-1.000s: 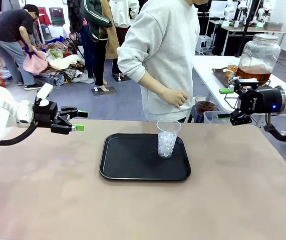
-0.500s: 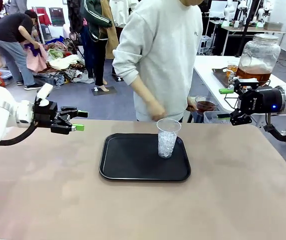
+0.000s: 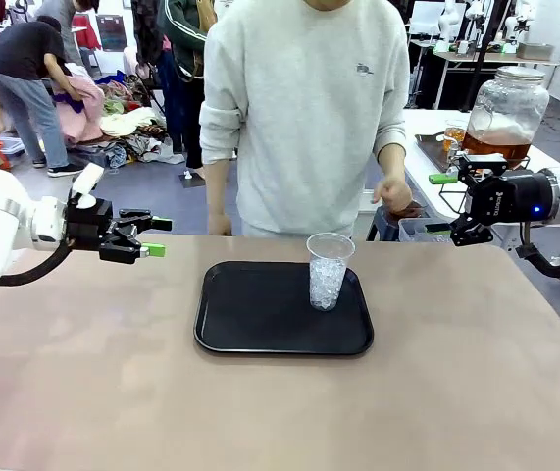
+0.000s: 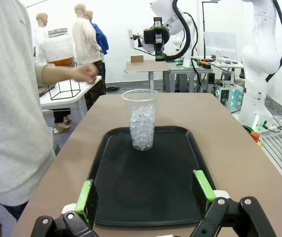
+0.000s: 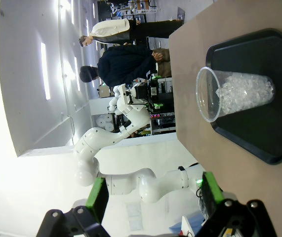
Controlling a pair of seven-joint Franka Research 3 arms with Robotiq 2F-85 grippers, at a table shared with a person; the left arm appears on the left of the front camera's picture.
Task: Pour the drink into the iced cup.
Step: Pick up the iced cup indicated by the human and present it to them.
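Behind the black rectangular tray, the grey-sweatshirted person was cut off at the neck. The tan tabletop hid their legs.

The counter is plain tan-brown. The tray is black. The iced cup is clear, its ice whitish. The drink is amber-orange in a clear jar. The left gripper and right gripper are black with green pads. The person's sweatshirt is pale grey.
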